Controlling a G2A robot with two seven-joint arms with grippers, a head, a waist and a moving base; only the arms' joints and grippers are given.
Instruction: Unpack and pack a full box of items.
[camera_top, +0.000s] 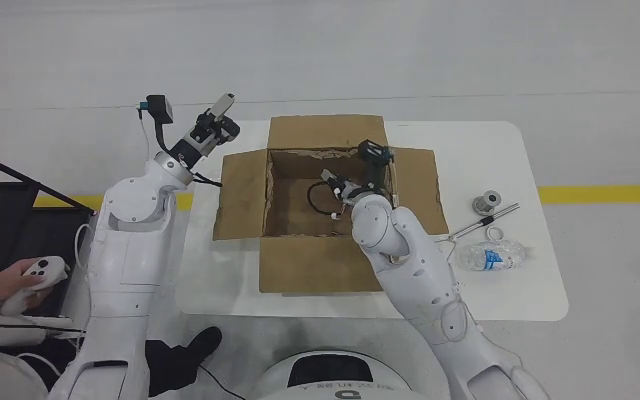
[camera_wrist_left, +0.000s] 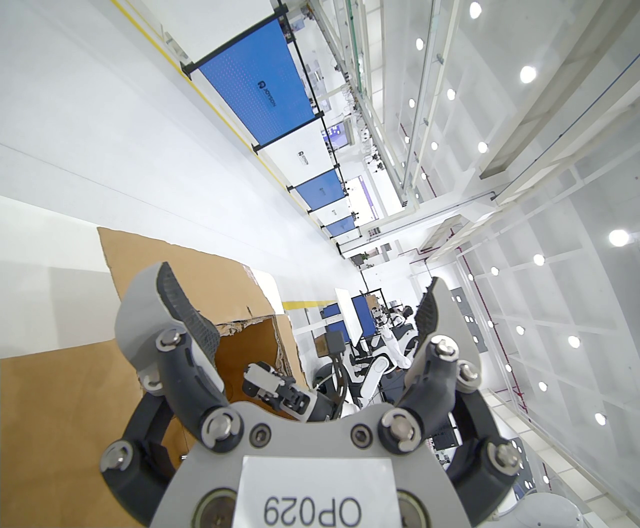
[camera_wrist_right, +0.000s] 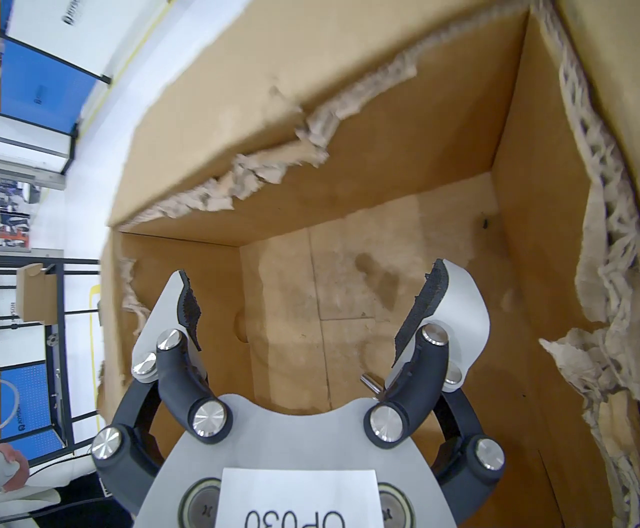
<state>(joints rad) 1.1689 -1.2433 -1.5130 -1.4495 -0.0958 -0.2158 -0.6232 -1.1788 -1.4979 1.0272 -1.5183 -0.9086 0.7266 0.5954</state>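
Two tools, both with jaws spread and nothing in them. Starting at the upper left of the top view, the left tool (camera_wrist_left: 300, 277) hangs off the corner of the box (camera_top: 240, 195), just beyond its left flap, tilted up and away toward the room rather than at the cardboard.

At the middle of the frame the box sits with all four flaps folded out flat. The right tool (camera_wrist_right: 311, 269) is down inside it, pointed at the floor of the box. A black cable lies on that floor; what seems to be a small metal pin (camera_wrist_right: 370, 383) lies close under the base of one finger, behind the fingertips rather than between them, though I can't be sure it is a loose item.

Toward the right side of the surface (camera_top: 520, 290), well apart from the box, lie a metal roll (camera_top: 487, 203), a thin rod (camera_top: 480, 222), a small ring and a clear bottle (camera_top: 492, 257) on its side.

My guess is that unpacking is near its end — four things out, at least one left. If the pin is loose, the right tool would need to draw back and tip down to bring it between the pads; otherwise the next job is the cable, then out to the right, fetching those four back in.
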